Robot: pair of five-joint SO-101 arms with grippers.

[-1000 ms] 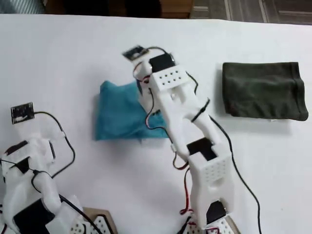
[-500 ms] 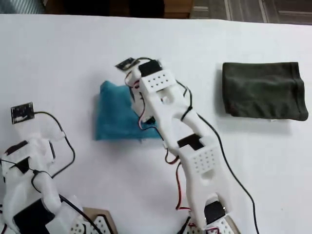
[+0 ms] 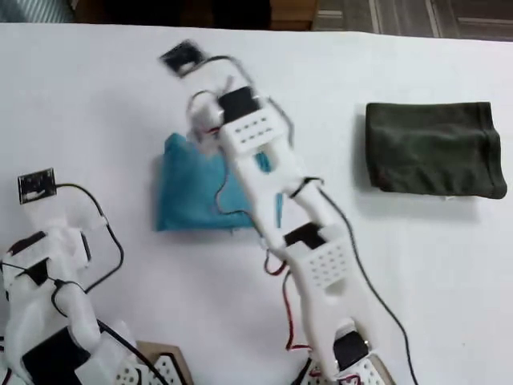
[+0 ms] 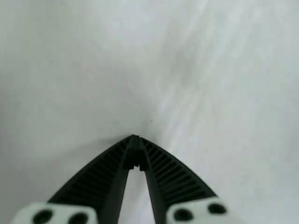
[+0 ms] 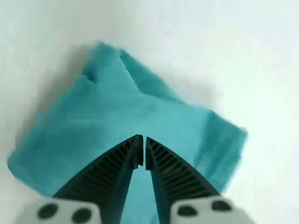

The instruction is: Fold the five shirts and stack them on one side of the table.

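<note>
A crumpled teal shirt (image 3: 188, 192) lies left of the table's middle. My right arm (image 3: 256, 152) stretches over it from the near edge. In the right wrist view my right gripper (image 5: 140, 148) hangs shut just above the teal shirt (image 5: 117, 116), with nothing between its fingers. A dark green shirt (image 3: 433, 148) lies folded at the right side of the table. My left arm (image 3: 44, 265) is drawn back at the near left corner. Its gripper (image 4: 135, 145) is shut over bare white table (image 4: 140, 60).
The white table (image 3: 96, 96) has open room on the left and along the far edge. Loose cables (image 3: 112, 233) trail from both arms near the front edge.
My right arm has swung left and farther across the table, over the teal shirt. The shirts and the left arm have stayed put.
</note>
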